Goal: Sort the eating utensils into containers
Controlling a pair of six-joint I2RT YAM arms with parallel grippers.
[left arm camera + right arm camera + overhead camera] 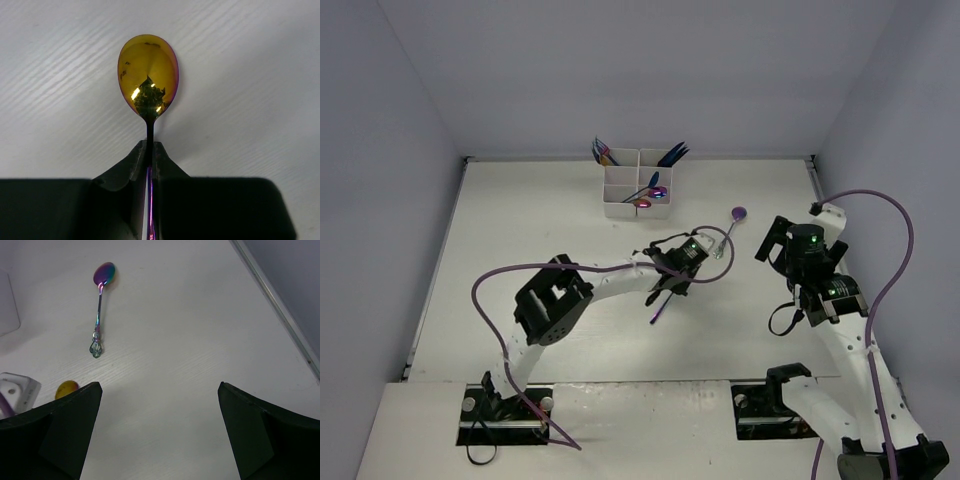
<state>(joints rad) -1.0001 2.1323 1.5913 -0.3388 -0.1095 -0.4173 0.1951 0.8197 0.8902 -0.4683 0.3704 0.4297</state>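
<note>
White holder compartments point(638, 183) at the back of the worktop point(520, 250); several hold blue and rainbow utensils point(603, 152). My left hand point(150, 155) clenched on gold spoon point(148, 75), well apart from them. Right hand point(160, 386) released.

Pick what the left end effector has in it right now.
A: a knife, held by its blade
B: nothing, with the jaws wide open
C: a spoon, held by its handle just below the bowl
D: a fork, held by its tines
C: the left wrist view shows the left end effector closed on the thin handle of a spoon, whose gold-reflecting bowl sticks out ahead of it.
</note>
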